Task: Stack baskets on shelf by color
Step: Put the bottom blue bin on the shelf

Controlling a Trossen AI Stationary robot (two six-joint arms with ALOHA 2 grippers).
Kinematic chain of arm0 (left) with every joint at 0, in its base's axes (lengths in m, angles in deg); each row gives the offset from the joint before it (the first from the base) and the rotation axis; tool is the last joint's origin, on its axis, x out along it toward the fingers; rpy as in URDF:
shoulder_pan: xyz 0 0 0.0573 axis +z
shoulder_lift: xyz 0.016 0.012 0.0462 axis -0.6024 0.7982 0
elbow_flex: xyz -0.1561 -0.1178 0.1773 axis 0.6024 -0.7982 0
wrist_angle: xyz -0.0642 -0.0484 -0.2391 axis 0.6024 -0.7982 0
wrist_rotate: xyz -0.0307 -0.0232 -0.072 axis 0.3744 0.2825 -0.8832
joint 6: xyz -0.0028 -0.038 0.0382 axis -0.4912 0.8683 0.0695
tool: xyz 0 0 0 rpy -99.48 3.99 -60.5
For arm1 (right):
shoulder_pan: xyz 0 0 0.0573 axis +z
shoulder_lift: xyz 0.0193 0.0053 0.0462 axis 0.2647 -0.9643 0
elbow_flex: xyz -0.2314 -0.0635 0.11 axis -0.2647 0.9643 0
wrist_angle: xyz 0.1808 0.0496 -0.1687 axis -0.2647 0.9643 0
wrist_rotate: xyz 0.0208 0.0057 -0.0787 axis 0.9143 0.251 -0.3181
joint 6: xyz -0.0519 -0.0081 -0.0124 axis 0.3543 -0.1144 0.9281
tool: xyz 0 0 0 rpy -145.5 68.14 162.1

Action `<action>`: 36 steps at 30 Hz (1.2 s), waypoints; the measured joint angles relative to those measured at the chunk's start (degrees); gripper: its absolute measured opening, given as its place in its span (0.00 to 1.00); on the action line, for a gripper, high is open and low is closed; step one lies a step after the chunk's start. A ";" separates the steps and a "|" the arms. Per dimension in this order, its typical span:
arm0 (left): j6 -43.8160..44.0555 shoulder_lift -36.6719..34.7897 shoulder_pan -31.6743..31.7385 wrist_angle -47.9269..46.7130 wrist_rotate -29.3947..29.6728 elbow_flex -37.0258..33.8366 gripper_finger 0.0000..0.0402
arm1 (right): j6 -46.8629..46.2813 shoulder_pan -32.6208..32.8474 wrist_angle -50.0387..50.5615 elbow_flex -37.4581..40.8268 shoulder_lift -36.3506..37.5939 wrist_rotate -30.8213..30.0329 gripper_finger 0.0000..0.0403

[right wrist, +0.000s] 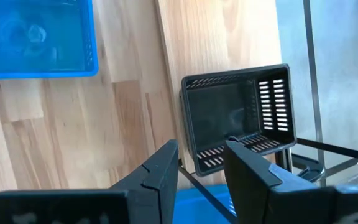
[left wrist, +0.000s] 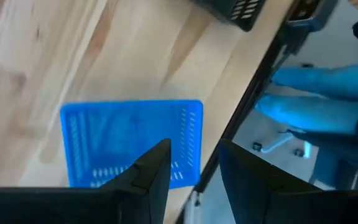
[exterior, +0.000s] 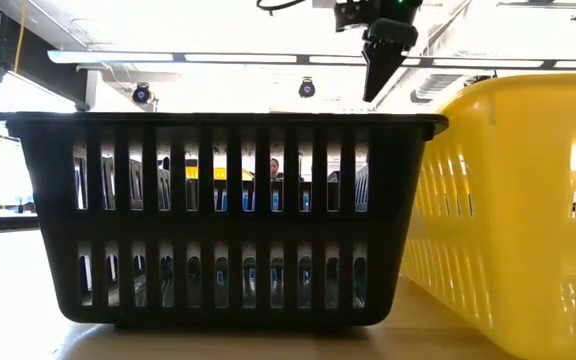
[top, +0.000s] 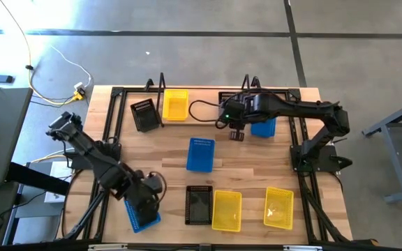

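The shelf (top: 204,92) stands at the table's far edge, with a yellow basket (top: 175,104) at its left end and a black basket (right wrist: 238,118) near its right end. My right gripper (top: 236,132) hangs open high beside a blue basket (top: 264,127), with nothing between its fingers (right wrist: 199,180). My left gripper (left wrist: 194,180) hovers open over a blue basket (left wrist: 132,140) at the near left corner. Another blue basket (top: 200,154) lies mid-table. A black basket (top: 199,204) and two yellow ones (top: 227,210) (top: 278,207) stand along the near edge.
A tilted black basket (top: 143,113) sits left of the shelf. The black tube frame (top: 110,111) rims the table. In the low view the near black basket (exterior: 233,215) and a yellow one (exterior: 513,210) block most of the table; my right gripper (exterior: 383,55) shows above them.
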 joint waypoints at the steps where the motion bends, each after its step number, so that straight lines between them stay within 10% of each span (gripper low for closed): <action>1: 2.98 0.38 -0.80 0.04 0.40 0.00 0.32 | -0.01 0.00 0.03 -0.16 0.01 0.02 0.28; 24: 59.21 10.14 -17.46 -7.45 6.08 0.02 0.31 | -0.17 0.00 1.04 -0.64 0.01 4.58 0.28; 36: 62.43 17.85 -17.57 -8.35 1.77 0.02 0.31 | -0.02 0.00 1.20 -0.63 0.01 4.56 0.28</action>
